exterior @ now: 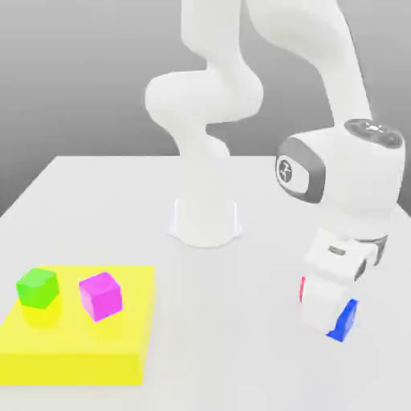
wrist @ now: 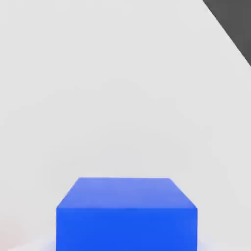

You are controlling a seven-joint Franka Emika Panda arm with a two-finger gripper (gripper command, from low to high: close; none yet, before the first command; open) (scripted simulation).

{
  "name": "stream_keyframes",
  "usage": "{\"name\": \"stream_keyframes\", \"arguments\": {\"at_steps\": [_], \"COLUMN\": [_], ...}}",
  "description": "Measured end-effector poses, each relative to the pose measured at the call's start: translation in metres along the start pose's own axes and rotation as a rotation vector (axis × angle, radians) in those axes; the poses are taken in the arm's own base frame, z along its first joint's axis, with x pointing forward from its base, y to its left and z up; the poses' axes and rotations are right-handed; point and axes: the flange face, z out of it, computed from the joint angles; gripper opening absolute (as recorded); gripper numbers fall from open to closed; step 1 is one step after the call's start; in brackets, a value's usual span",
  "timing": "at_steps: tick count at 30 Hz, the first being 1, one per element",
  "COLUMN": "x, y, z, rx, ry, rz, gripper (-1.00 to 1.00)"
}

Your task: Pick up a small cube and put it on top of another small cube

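Blue cube (wrist: 126,215) sits clamped within the lowered hand (exterior: 331,315).

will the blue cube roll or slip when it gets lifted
Blue cube probably won't roll: its faces look flat, its edges square. It likely stays stiff, keeping its crisp shape beside the gripper. Its smooth, plain faces might slip a little.

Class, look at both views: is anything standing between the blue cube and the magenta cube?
A red object does. The blue cube is at the gripper on the exterior view's right; the red object and white table lie between it and the magenta cube on the yellow pad.
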Motion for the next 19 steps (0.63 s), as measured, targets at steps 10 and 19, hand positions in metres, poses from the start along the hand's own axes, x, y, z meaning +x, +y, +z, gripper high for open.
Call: {"name": "stream_keyframes", "arguments": {"at_steps": [10,19], "x": [-0.054,-0.067], "y": [0.267,0.285], "z": [-0.07,-0.015], "rx": [0.023,0.036], "ry": [-0.025,-0.029], "rz": [0.514,0.559], "gripper": [-1.0,1.0]}}
